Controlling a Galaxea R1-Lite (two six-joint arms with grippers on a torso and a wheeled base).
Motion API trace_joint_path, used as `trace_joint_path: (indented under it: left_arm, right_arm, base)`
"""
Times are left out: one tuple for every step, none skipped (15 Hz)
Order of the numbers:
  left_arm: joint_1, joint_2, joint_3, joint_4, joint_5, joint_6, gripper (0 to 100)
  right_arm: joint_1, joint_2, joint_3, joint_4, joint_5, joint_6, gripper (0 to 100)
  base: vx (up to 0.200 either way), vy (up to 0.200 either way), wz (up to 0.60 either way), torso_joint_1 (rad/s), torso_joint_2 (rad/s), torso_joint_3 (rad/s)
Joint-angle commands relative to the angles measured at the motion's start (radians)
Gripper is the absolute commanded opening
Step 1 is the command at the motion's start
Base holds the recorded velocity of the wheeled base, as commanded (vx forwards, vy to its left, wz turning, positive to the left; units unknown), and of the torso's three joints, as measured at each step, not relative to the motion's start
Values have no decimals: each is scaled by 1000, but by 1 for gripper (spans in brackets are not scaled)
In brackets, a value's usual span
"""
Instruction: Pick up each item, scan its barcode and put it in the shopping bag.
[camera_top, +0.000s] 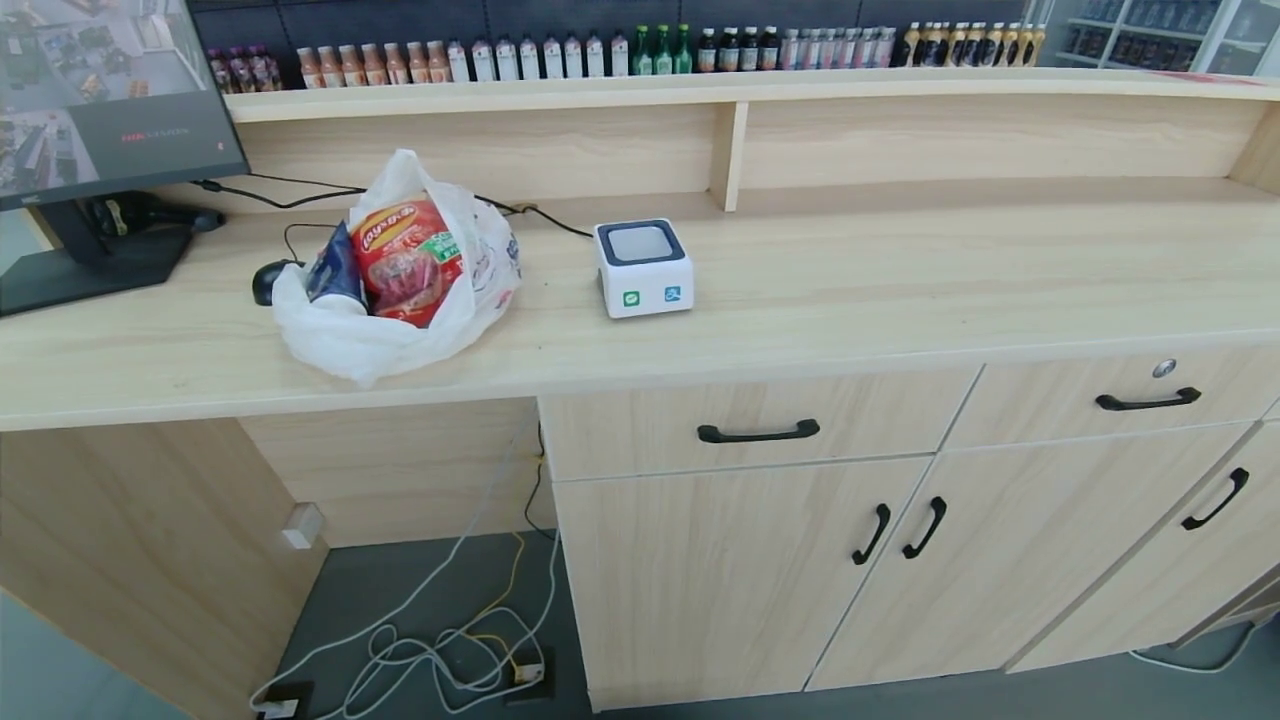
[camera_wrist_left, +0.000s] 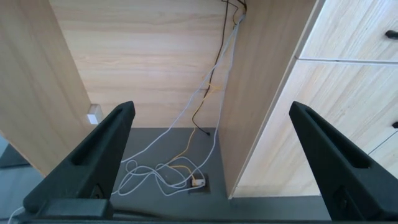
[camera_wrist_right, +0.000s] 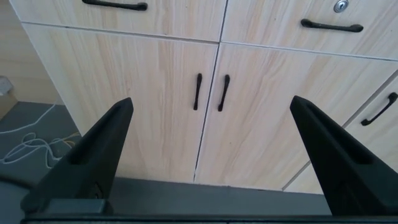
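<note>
**Checkout station, items bagged.** The counter (camera_top: 900, 290) runs the full width of the scene, with cabinet doors (camera_wrist_right: 208, 143) below it on the right and an open knee space on the left. A monitor (camera_top: 100, 90) stands at the far left. The shopping bag (camera_top: 350, 350) sits left of centre, slumped open close to the near edge. It holds a red snack packet (camera_top: 405, 260) and, to that packet's left, a dark blue item (camera_top: 335, 270). The scanner (camera_top: 643, 268) stands to the right of the bag, apart from it, window up. A mouse (camera_top: 266, 282) lies just behind the bag's left side.

**Step in hand.** Every item visible is inside the bag, so the task is judged complete or nearly so. What remains is to confirm that nothing is left unscanned. Any further reach should rise over the near edge well to the right of the bag, which is soft, lies close to that edge and would be easy to drag off.

**Views compared.** The head view supplies the counter top, the bag and the scanner. The left wrist view supplies the left hand (camera_wrist_left: 212, 109), released and holding nothing, low before the knee space with floor cables (camera_wrist_left: 168, 177) beyond. The right wrist view supplies the right hand (camera_wrist_right: 211, 102), likewise released and holding nothing, facing the cabinet doors.
</note>
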Motion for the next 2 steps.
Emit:
trace_joint_path:
  left_arm:
    - [0,0,0,0,0,0,100]
    - [0,0,0,0,0,0,100]
  right_arm:
    - [0,1,0,-1,1,-10,100]
    - [0,1,0,1,-1,-24,100]
  base:
    - [0,0,0,0,0,0]
    - [0,0,0,0,0,0]
